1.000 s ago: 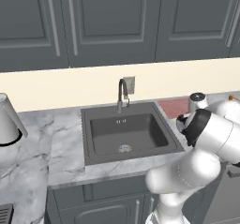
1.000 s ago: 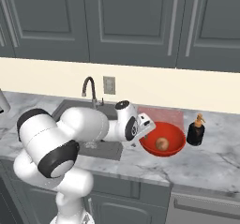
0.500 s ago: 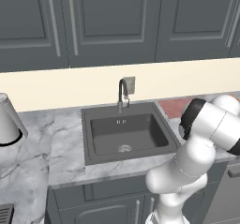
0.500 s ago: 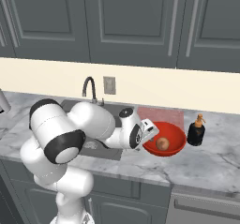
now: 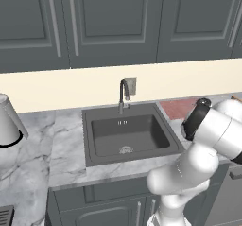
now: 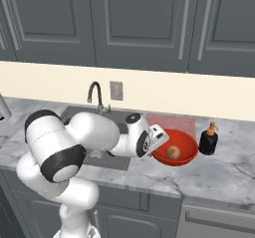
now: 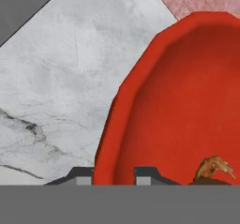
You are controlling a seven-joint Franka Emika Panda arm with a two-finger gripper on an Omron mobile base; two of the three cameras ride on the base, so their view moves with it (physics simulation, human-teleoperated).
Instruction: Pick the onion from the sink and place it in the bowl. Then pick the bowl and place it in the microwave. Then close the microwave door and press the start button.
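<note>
Onion [image 6: 173, 152] lay inside the bowl [image 6: 188, 155] on the counter [image 6: 219, 175], right of the sink [image 5: 127, 135]. The arm [image 6: 94, 132] reached across the sink, its hand low at the bowl's left rim. In the hand view the gripper [image 7: 114, 175] straddled that rim, one tip on each side, seemingly clamped on it. The tips were cut off, and just a sliver of onion showed.
</note>
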